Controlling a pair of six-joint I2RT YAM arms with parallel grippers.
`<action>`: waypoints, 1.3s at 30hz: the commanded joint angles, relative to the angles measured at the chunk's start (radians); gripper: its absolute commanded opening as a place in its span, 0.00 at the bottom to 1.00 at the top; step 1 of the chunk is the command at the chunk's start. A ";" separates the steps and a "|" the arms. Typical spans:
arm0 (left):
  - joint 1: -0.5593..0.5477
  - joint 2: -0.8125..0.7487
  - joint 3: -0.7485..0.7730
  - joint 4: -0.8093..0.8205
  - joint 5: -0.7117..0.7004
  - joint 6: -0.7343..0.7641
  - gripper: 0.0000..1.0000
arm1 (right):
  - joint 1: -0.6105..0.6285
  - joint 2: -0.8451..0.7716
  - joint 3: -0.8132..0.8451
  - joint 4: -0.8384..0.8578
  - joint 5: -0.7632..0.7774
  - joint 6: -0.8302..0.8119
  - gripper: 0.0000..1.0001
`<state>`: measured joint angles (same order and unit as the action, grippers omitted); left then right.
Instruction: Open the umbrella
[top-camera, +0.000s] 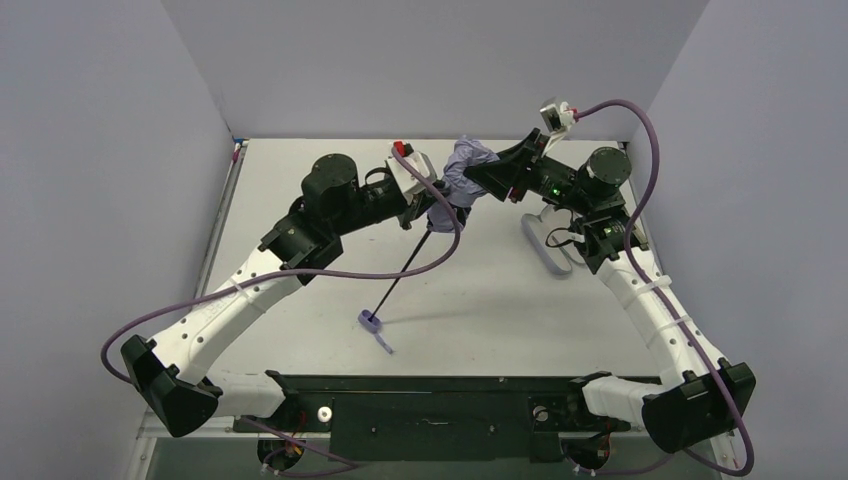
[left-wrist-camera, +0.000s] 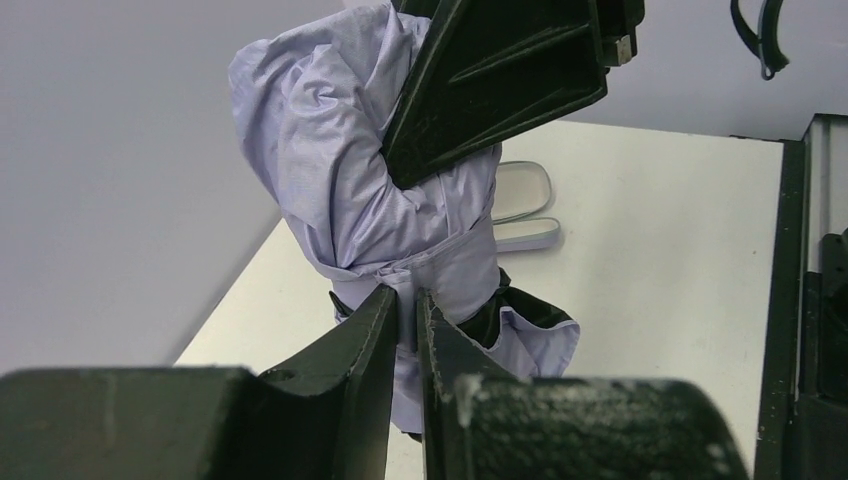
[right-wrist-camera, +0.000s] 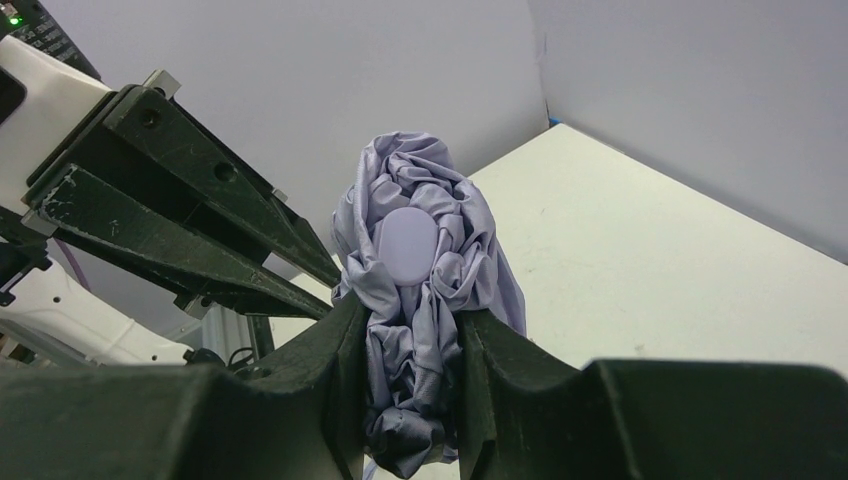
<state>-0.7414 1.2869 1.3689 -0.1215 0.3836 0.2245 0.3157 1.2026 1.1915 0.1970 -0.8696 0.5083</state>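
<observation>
The umbrella (top-camera: 468, 160) hangs tilted above the table, its lavender canopy (left-wrist-camera: 340, 150) still bundled. A thin black shaft (top-camera: 400, 280) slants down to the small lavender handle (top-camera: 371, 320), which is at the tabletop. My right gripper (right-wrist-camera: 410, 370) is shut on the crumpled canopy (right-wrist-camera: 420, 250) just below its round tip cap. My left gripper (left-wrist-camera: 403, 305) comes from the other side, its jaws pinched on the lavender band wrapped around the canopy's lower part. Black lining shows at the canopy's loose hem (left-wrist-camera: 520, 320).
A pale lavender sleeve (top-camera: 555, 250) lies flat on the white table (top-camera: 500, 300) under the right arm. Grey walls close in the back and both sides. Purple cables loop beside both arms.
</observation>
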 joint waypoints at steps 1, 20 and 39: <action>-0.044 0.005 0.006 -0.007 -0.043 0.028 0.09 | 0.012 -0.032 0.045 0.074 0.020 -0.045 0.00; -0.085 0.036 0.003 -0.049 0.032 0.079 0.00 | 0.034 -0.047 0.040 0.077 0.163 -0.062 0.00; -0.113 0.087 0.034 -0.061 0.144 0.048 0.00 | 0.048 -0.043 0.031 0.128 0.295 -0.013 0.00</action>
<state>-0.7860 1.3407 1.3903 -0.1036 0.3202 0.3157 0.3416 1.1812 1.1908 0.1398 -0.6582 0.4885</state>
